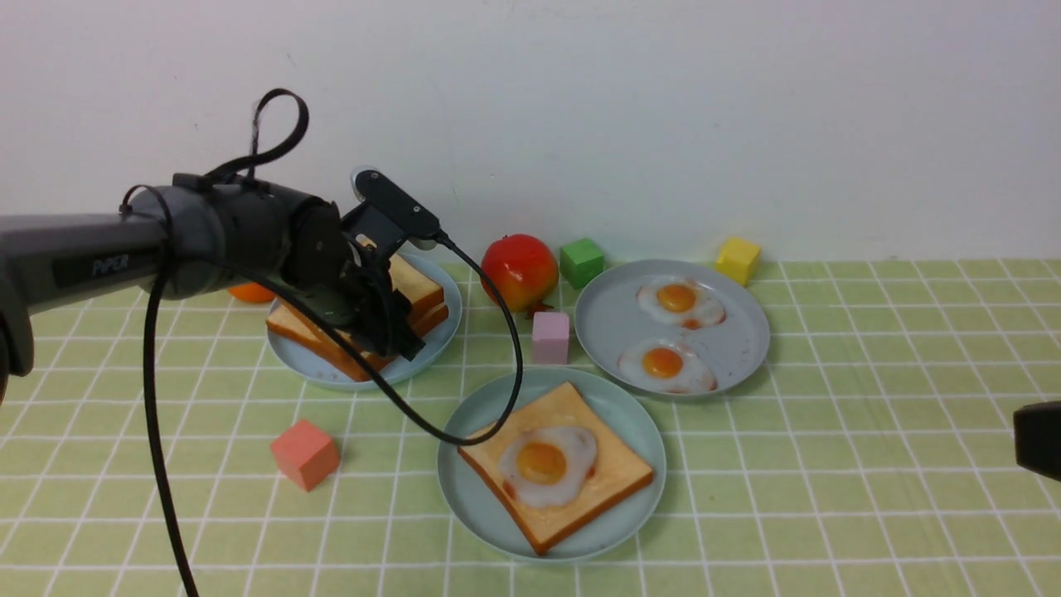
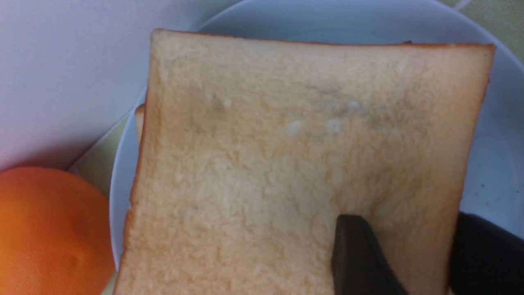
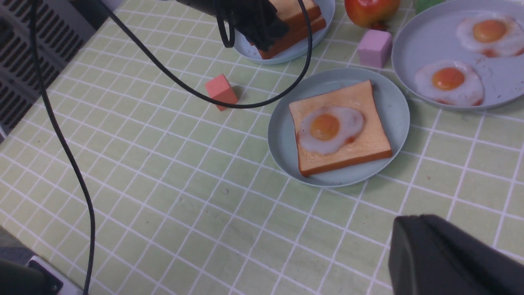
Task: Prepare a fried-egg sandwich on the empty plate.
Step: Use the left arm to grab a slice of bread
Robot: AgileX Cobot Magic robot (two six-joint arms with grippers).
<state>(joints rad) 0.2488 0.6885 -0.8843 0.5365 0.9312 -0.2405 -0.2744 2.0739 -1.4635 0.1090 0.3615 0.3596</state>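
A desk (image 1: 870,497) under a green checked cloth carries everything. The left arm (image 1: 124,257) reaches across its far left side, and the left claw (image 1: 398,332) sits low over a stack of toast slices (image 1: 419,290) on a light-blue plate (image 1: 319,369). In the left wrist view this claw (image 2: 407,229) is released: one finger lies over the tan face of the top slice (image 2: 286,164) and the other just past its crusted edge. Nearest the robot, at the middle, is the mint-teal plate (image 1: 634,414), about the same size as the other two. On it lies one toast slice (image 1: 609,473) with a fried egg (image 1: 547,464) uncovered on top. Behind and to the right, a grey-blue plate (image 1: 597,323) holds two more fried eggs (image 1: 678,303) one behind the other. A red toy fruit (image 1: 520,269) stands between the two far plates, and an orange (image 1: 249,292) shows behind the left arm. Small cubes are scattered about: green (image 1: 582,261), yellow (image 1: 738,259), pink (image 1: 551,336) and salmon (image 1: 305,453). The right claw (image 1: 1040,439) is clenched at the desk's right edge, well apart from the plates.
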